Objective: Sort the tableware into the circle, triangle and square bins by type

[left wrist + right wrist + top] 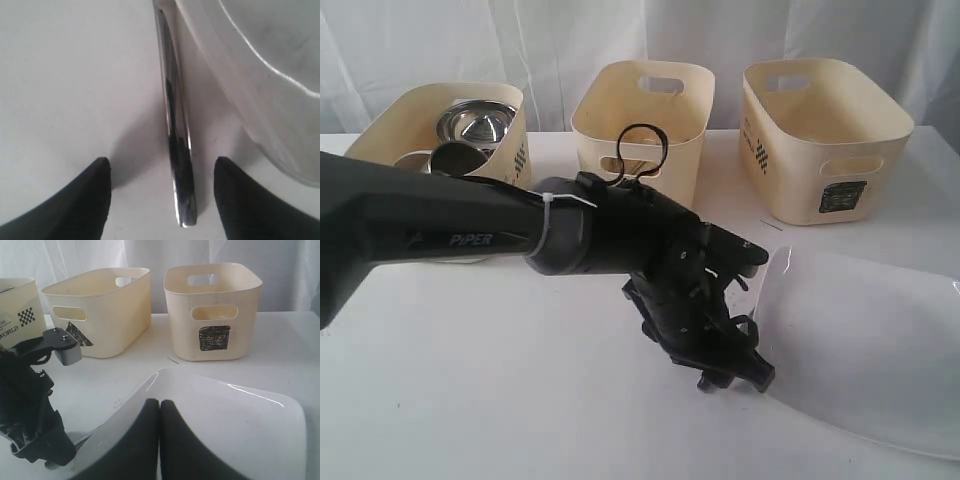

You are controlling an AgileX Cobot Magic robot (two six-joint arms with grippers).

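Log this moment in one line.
left pincer: open, straddling metal utensil | metal utensil: lying beside white plate | right pincer: shut, held well above the table, pointing out over white plate

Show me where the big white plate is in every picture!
Exterior view: plate at lower right, just right of the left gripper.
Left wrist view: plate beside the utensil.
Right wrist view: plate just beyond the shut right gripper, before the bins.
Shared landmark: the left gripper, by the plate's edge in all three.
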